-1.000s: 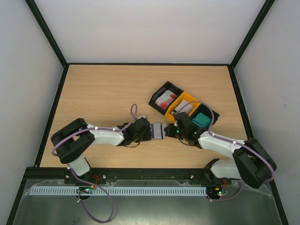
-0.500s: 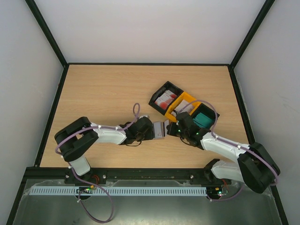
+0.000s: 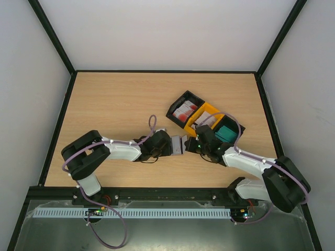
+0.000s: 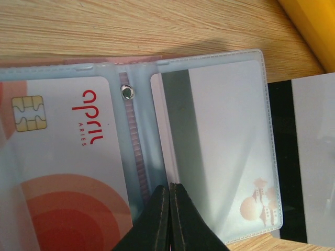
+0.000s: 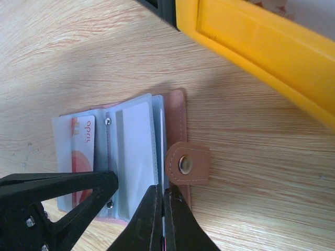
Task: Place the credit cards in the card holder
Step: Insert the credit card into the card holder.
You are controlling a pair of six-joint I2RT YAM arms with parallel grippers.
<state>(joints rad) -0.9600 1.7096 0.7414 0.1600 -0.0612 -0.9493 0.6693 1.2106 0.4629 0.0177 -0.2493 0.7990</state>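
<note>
The reddish-brown card holder [image 3: 179,145] lies open on the table between my two grippers. In the left wrist view its clear sleeves hold a red-and-white card [image 4: 57,157] and a whitish-grey card [image 4: 220,141]. My left gripper [image 4: 169,189] is shut on the sleeve edge next to the spine. Another whitish-grey card with a dark stripe [image 4: 306,157] sticks out past the right sleeve. My right gripper [image 5: 161,194] is shut on this card's thin edge, between the sleeves and the leather cover, just below the snap tab [image 5: 186,163].
Three trays stand in a row just behind the holder: a black tray [image 3: 180,99] with red-and-white cards, a yellow tray [image 3: 209,109] with whitish cards, and a black tray [image 3: 238,132] with teal cards. The yellow tray's wall [image 5: 261,47] is close above the right gripper.
The left gripper and the holder shifted a little to the right, towards the trays, and the right gripper drew back with them. Over the last half second almost nothing moved.
</note>
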